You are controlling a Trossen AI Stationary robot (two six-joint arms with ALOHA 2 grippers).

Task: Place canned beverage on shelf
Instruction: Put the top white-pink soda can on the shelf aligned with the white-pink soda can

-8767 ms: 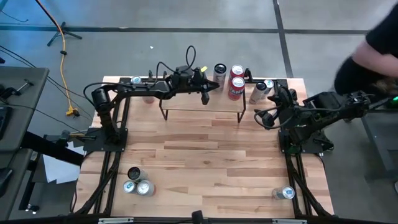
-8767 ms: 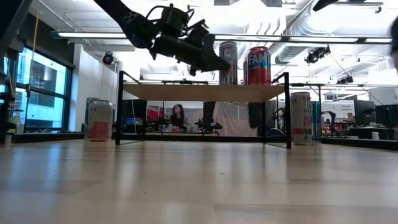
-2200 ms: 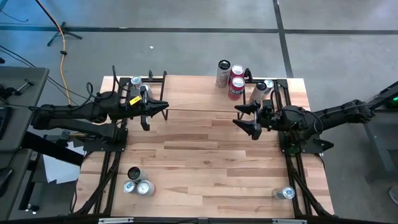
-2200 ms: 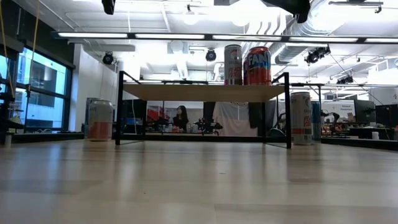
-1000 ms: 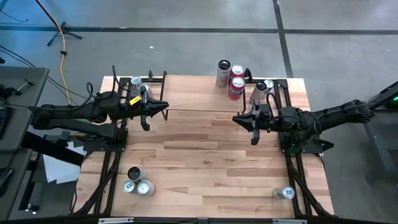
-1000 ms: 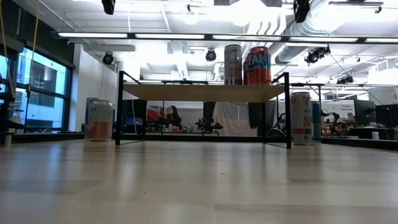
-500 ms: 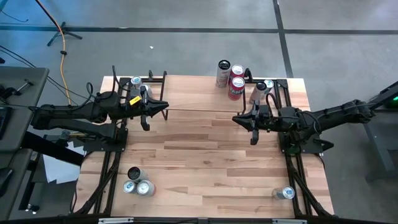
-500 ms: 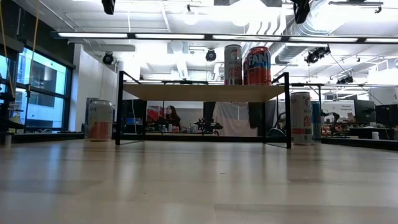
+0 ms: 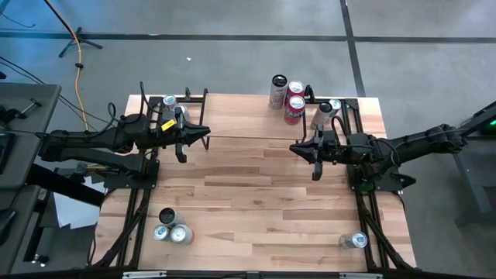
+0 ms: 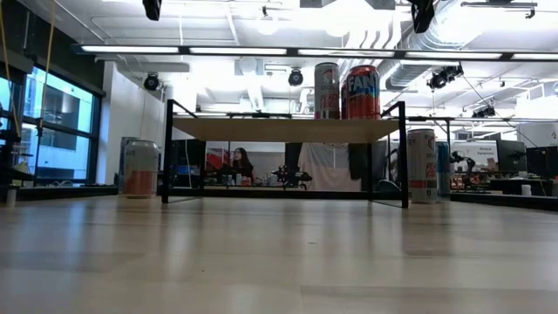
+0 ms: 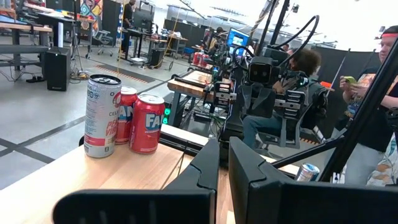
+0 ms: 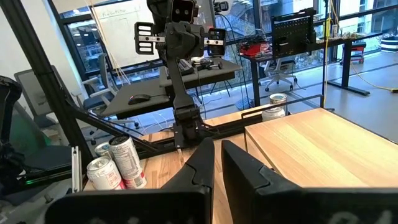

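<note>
The shelf (image 9: 248,116) stands on its black legs at the table's far middle. Three canned beverages stand on its far right corner: a tall silver can (image 9: 277,91) and two red ones (image 9: 294,107). The left wrist view shows them upright on the plank (image 11: 146,123). My left gripper (image 9: 203,133) hovers level at the shelf's left end, shut and with nothing in it (image 11: 224,148). My right gripper (image 9: 295,147) hovers level at the shelf's near right corner, also shut with nothing in it (image 12: 217,149).
A silver can (image 9: 323,113) stands on the table right of the shelf and another (image 9: 169,101) at the far left. Three cans (image 9: 169,227) are grouped near the left front and one (image 9: 355,241) at the right front. Bare tabletop lies between them.
</note>
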